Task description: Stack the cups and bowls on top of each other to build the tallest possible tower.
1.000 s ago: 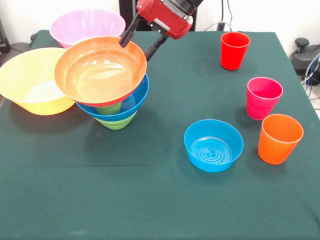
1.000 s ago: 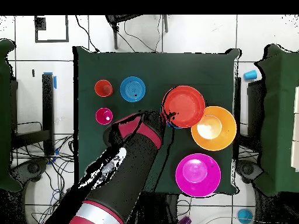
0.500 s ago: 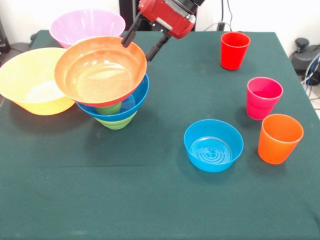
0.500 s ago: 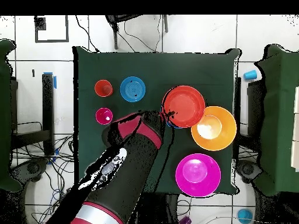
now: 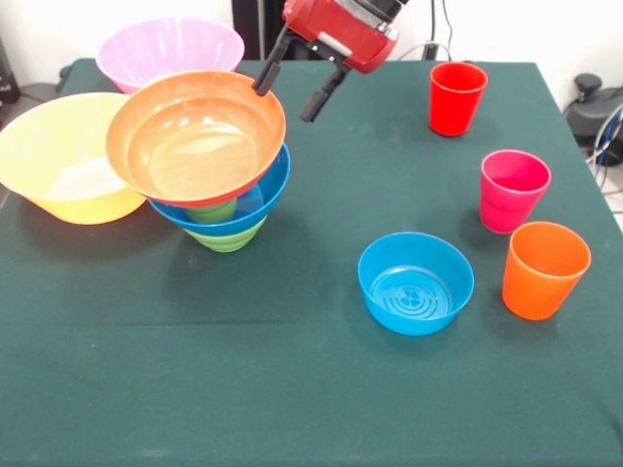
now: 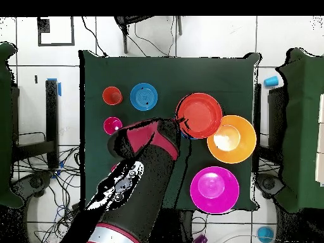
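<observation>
Gripper lifted clear of the tower, orange-red bowl left on top

Nearest on the counter sit the small blue bowl and the orange cup, then the pink cup. The tower stands mid-counter: green bowl, wide blue bowl, and the orange-red bowl tilted on top. Beyond it the gripper, jaws spread and empty, has risen off that bowl's rim since a second ago, so this placement looks finished. No green cup is visible; overhead, the arm hides the red cup.

End effector spread, empty, beside tilted orange-red bowl.
</observation>
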